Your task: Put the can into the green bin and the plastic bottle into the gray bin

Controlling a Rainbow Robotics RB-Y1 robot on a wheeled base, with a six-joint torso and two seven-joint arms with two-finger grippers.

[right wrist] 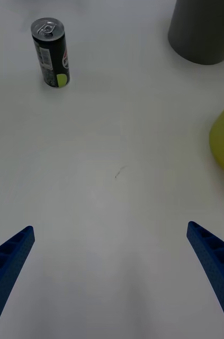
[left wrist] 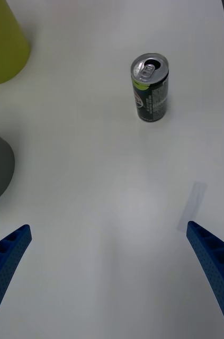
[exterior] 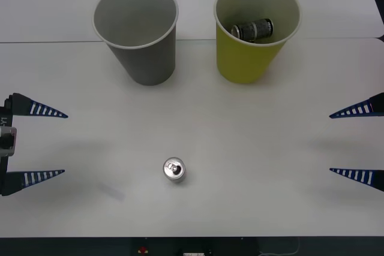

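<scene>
Can (exterior: 174, 169) upright — pull tab skyward

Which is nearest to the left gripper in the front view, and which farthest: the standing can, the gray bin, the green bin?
From the left gripper, open at the table's left edge:
1. The standing can, near the table's front centre.
2. The gray bin, at the back.
3. The green bin, back right.

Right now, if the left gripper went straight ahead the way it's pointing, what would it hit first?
Probably nothing nearby. The open left gripper points across the bare table; the upright can stands off to one side of that line, though depth is hard to judge.
</scene>
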